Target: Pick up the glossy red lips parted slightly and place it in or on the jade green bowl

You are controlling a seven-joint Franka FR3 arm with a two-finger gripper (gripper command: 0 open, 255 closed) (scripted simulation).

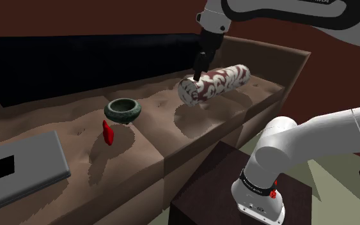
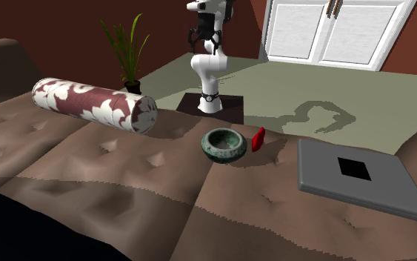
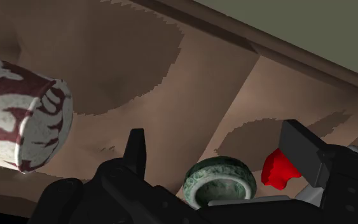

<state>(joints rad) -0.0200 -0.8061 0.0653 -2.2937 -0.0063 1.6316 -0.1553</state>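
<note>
Reading my shoulder view from its left, I have a flat grey slab (image 1: 18, 165) with a black rectangle on it lying on the brown sofa (image 1: 172, 137). Next come the red lips (image 1: 108, 133), standing on edge on the seat cushion. They are just beside the green bowl (image 1: 123, 110) but apart from it, on the side toward the slab and the seat's front edge. Further right is a white-and-maroon patterned bolster (image 1: 215, 82). The gripper (image 1: 201, 64) hangs at the bolster's end nearer the bowl, well apart from the lips (whether it touches the bolster I cannot tell). The dark stand (image 1: 223, 185) sits at lower right. Through the wrist camera the two black fingers (image 3: 136, 149) stand wide apart with nothing clasped. The bolster's end lies outside one finger, and the bowl sits on the cushion beyond the gap between them. The lips show just inside the other finger, partly hidden by it and not touched. In the second exterior view the lips lie between the bowl and the slab, close to the bowl's rim.
</note>
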